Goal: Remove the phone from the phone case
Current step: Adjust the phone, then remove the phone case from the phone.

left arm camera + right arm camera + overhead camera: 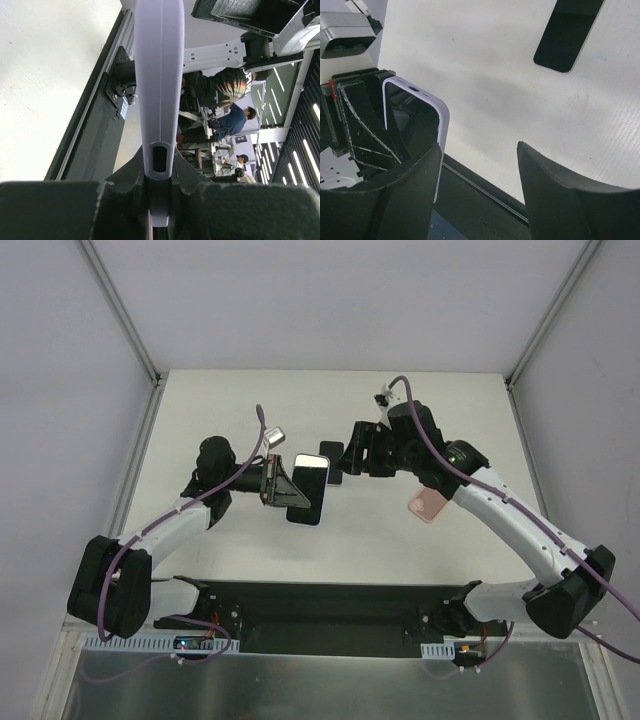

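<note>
Pale grey walls (320, 300) close in a white tabletop (390, 555), with the two arm bases along its near edge. Around the middle of the tabletop, slightly toward the left edge, the left gripper (285, 488) is clamped tight on the flat faces of a lavender phone case (159, 75). It holds the case level above the surface, one long side turned to the left wrist camera. The case rim frames a dark, glossy face that looks like the phone (415, 125) seated inside it, though the pictures do not make that certain. The right gripper (335, 463) reaches in from the right with its jaws spread wide and nothing between them. One finger (420, 185) sits just beside the far end of the case, and whether they touch cannot be told. In the right wrist view a dark slab (568, 35) with a pale rim lies flat on the tabletop, well apart from the case. A flat pink item (428, 507) lies toward the right edge, partly under the right arm.
</note>
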Robot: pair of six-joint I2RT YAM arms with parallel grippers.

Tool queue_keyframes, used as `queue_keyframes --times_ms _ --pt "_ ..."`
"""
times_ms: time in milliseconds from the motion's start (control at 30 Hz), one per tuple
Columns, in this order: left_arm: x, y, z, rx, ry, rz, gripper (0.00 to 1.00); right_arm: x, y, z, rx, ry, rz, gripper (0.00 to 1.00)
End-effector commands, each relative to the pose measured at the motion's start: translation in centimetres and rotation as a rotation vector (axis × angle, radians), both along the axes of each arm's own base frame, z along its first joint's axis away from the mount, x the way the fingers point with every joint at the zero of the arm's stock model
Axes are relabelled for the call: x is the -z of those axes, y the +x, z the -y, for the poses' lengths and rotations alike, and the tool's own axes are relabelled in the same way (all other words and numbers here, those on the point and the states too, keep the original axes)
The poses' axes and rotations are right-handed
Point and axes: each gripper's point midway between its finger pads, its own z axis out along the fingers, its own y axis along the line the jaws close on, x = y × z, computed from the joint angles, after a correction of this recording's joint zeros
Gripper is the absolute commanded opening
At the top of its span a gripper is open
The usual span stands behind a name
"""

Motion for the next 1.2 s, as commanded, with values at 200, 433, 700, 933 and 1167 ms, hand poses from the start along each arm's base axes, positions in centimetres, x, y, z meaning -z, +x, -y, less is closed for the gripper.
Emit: queue_keyframes --times_ms 200,433,700,933,1167 --pt "-3.1 -1.0 0.2 0.066 -0.052 0.183 0.0 -1.9 -0.1 -1.3 -0.046 0.0 0.049 0.64" --pt "-3.2 -1.5 0.1 0.071 -0.052 0.194 0.0 -1.7 0.9 -1.3 -0.014 -0.02 0.057 0.63" --pt "-3.3 -1.7 0.1 0.073 -0.051 0.2 0.0 -1.1 1.9 -1.0 0.021 -0.069 0.07 0.62" --pt "-3.6 -1.9 0.1 0.073 -0.051 0.214 0.0 -0.2 2.2 -0.6 0.049 -0.155 0.092 0.62" --pt "-4.1 -2.0 0.0 0.078 -0.056 0.232 0.0 1.2 2.2 -0.4 0.047 -0.266 0.097 0.62"
